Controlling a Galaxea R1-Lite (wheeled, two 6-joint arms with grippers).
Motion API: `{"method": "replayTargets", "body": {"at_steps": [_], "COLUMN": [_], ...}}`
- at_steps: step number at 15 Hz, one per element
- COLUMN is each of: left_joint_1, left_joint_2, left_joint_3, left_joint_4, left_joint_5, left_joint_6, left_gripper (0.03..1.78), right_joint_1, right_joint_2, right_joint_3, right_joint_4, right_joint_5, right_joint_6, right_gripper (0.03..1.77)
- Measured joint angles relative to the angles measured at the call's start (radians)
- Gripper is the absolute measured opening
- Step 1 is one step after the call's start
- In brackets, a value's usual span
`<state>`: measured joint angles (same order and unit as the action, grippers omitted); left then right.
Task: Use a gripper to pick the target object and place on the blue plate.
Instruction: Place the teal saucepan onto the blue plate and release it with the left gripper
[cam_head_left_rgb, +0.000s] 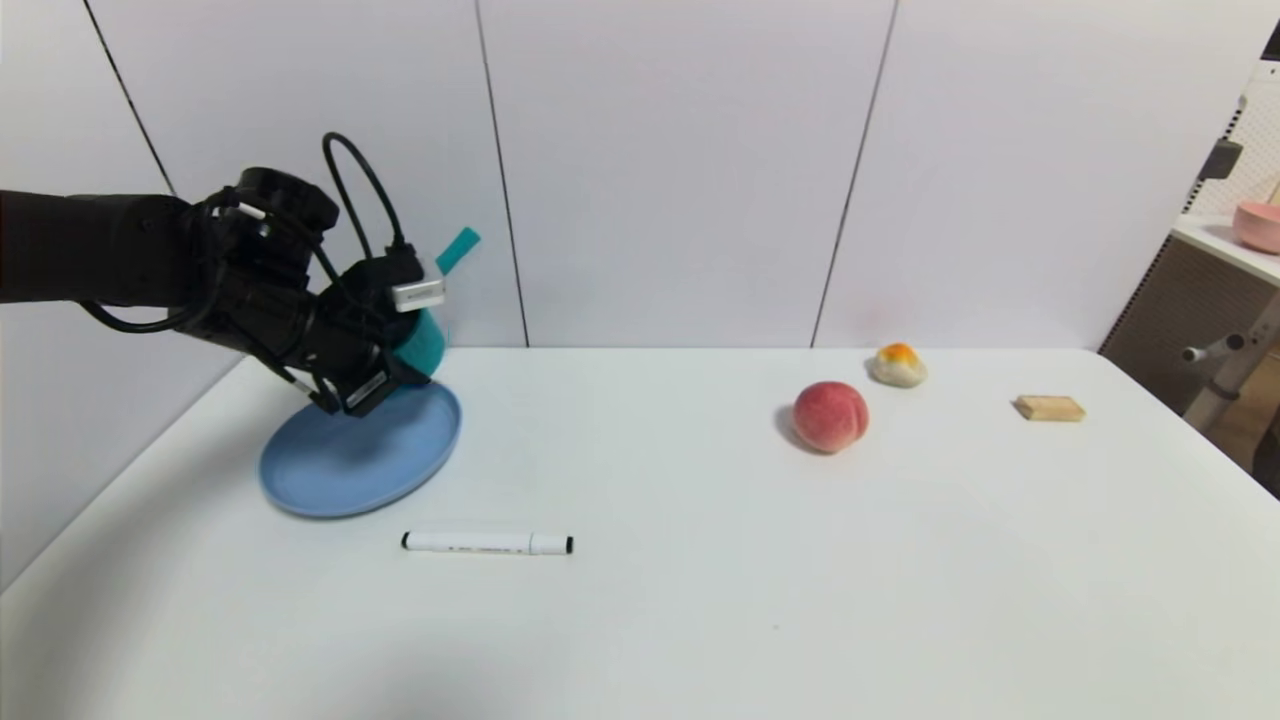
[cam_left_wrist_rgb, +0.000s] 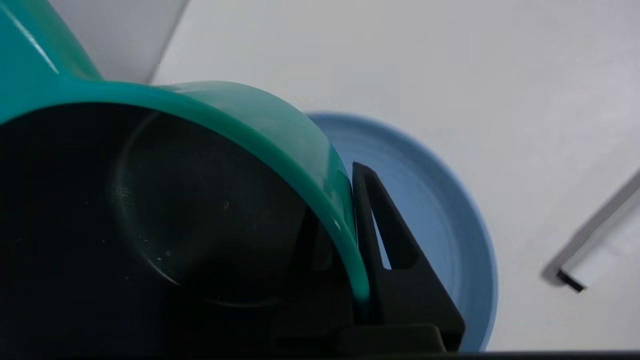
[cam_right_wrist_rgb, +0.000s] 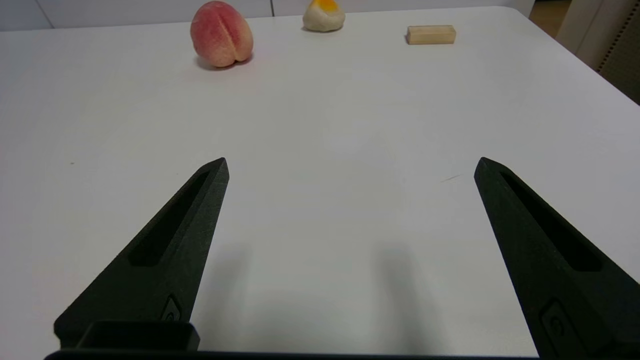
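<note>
A: Left gripper (cam_head_left_rgb: 400, 365) is clamped tight on the teal saucepan's (cam_head_left_rgb: 425, 340) wall, one finger inside and one outside, carrying it in the air over the far edge of the blue plate (cam_head_left_rgb: 355, 465).

B: Risk?

A: Thin rim pinch and the pan's tilted — it could pivot or slip out, or get let go too far back and clip the plate rim, tipping onto the table (cam_head_left_rgb: 700, 560).

B: Orientation?

A: Handle points up and away toward the wall, long axis steeply slanted, mouth turned toward the wrist. Right gripper (cam_right_wrist_rgb: 350, 165) parked low over the table — fingers spread wide, empty.
</note>
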<state>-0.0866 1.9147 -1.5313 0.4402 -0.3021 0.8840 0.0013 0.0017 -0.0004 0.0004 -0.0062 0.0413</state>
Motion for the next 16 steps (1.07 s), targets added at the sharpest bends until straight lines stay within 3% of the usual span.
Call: {"method": "replayTargets", "body": {"at_steps": [4,10,13,16], "left_joint_1": [0.067,0.082,0.082,0.080], "left_joint_2": [0.029,0.070,0.073,0.070], "left_joint_3": [0.035,0.074,0.081,0.078], "left_joint_4": [0.004,0.055,0.074,0.075], "left_joint_5": [0.001,-0.001,-0.001,-0.003], "left_joint_6": [0.094,0.096,0.097,0.093], "left_gripper": [0.14,0.14,0.60,0.96], "right_joint_1": [0.000,0.000,0.000,0.000], "right_joint_2": [0.000,0.000,0.000,0.000], "right_joint_3": [0.000,0.000,0.000,0.000], "right_joint_4": [0.000,0.000,0.000,0.000], "right_joint_5": [0.000,0.000,0.000,0.000], "right_joint_6": [0.000,0.000,0.000,0.000], "right_gripper": [1.70,1.70,1.70,1.70]}}
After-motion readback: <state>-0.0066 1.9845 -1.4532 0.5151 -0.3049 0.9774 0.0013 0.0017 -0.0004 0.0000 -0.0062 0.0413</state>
